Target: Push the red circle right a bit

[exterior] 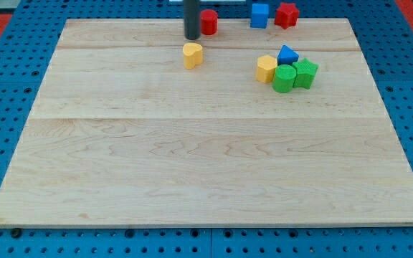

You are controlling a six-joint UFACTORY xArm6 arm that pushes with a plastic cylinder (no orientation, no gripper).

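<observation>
my tip [191,36] left of red circle [209,22], touching

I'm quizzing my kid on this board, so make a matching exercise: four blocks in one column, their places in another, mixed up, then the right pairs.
Column one:
1. red circle
2. yellow heart
3. blue cube
4. green cylinder

Column two:
A. in the cluster at the view's right
B. just right of my tip
C. alone, below my tip
D. top edge, beside the red star

Pairs: 1-B, 2-C, 3-D, 4-A
</observation>
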